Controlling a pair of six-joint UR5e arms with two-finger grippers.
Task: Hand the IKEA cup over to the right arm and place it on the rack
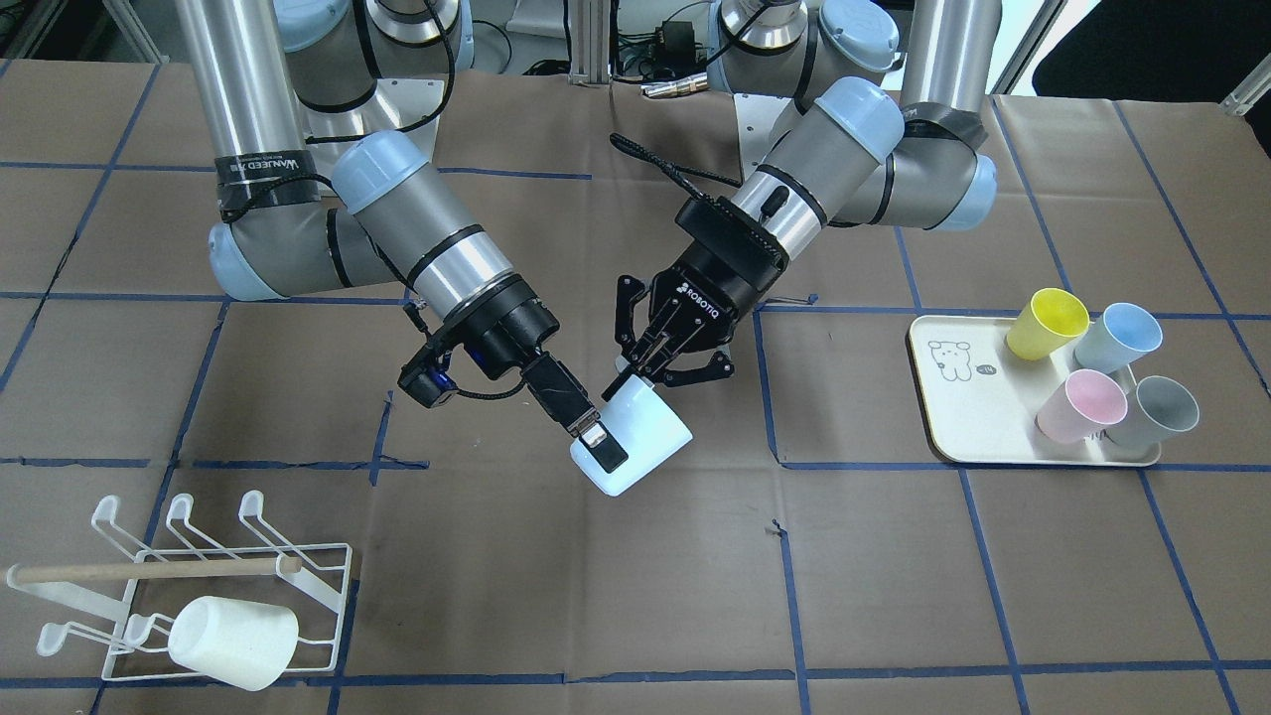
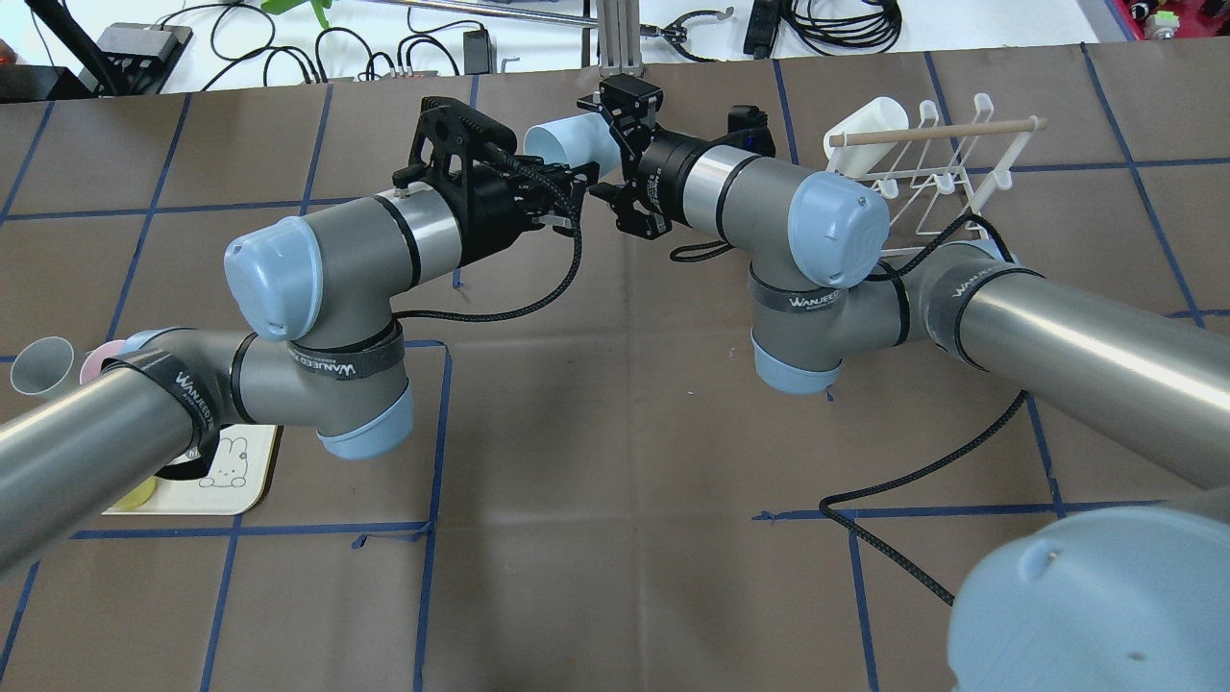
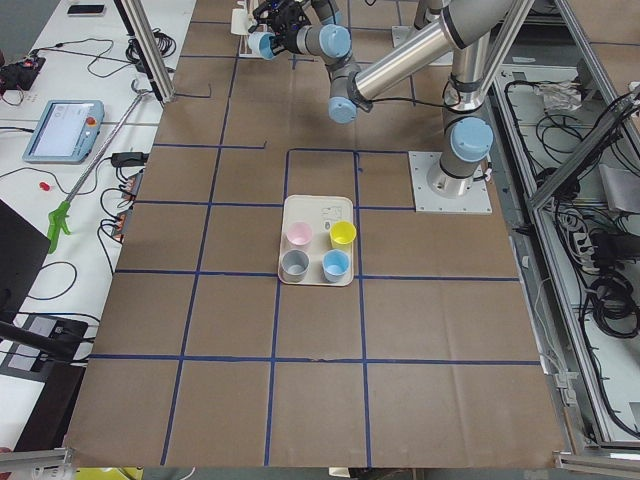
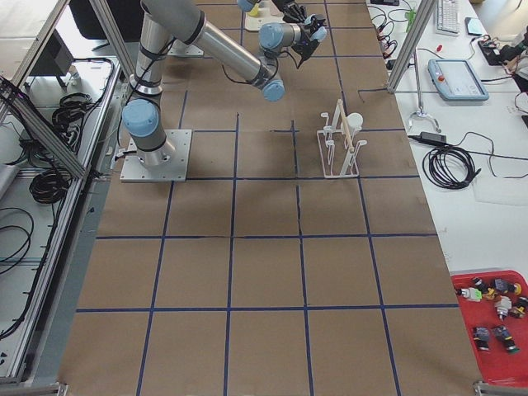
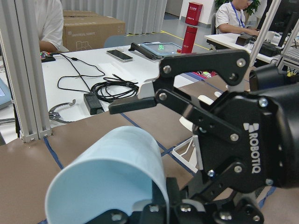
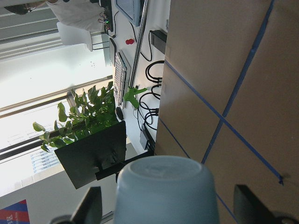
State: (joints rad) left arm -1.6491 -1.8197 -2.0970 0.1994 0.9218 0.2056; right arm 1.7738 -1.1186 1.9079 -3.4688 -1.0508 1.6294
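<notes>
Above the middle of the table [image 1: 894, 596], both arms bend at the elbow and tilt their wrists down toward each other. They meet at the pale blue cup [image 1: 650, 427], which hangs on its side in the air, clear of the surface. The left arm [image 1: 794, 189] comes in from the tray's side. The left gripper [image 1: 638, 375] is clamped on the cup's wall at the open end. The right arm [image 1: 427, 223] reaches in from the rack's side, and the right gripper [image 1: 604, 449] is spread around the cup's closed end. In the right wrist view a gap shows between each finger and the cup, so it grips nothing.

The cup is smooth and matte, a round tapered tumbler with a flat base. Both grippers are black with jointed linkage fingers. The arms are silver tubes with pale blue joint caps [image 1: 382, 164].

The rack [image 1: 288, 564] is thin white wire, with loop-ended prongs on a rectangular frame, crossed by a light wooden dowel [image 1: 139, 572]. A white cup [image 1: 233, 643] hangs on one prong.

Well apart on the other side, a cream tray [image 1: 968, 417] with a bear drawing [image 1: 950, 359] carries a yellow cup [image 1: 1048, 323], a sky-blue cup [image 1: 1120, 336], a pink cup [image 1: 1082, 405] and a grey cup [image 1: 1155, 410]. Brown paper [image 1: 556, 596] gridded with blue tape [image 1: 767, 417] covers the table.
</notes>
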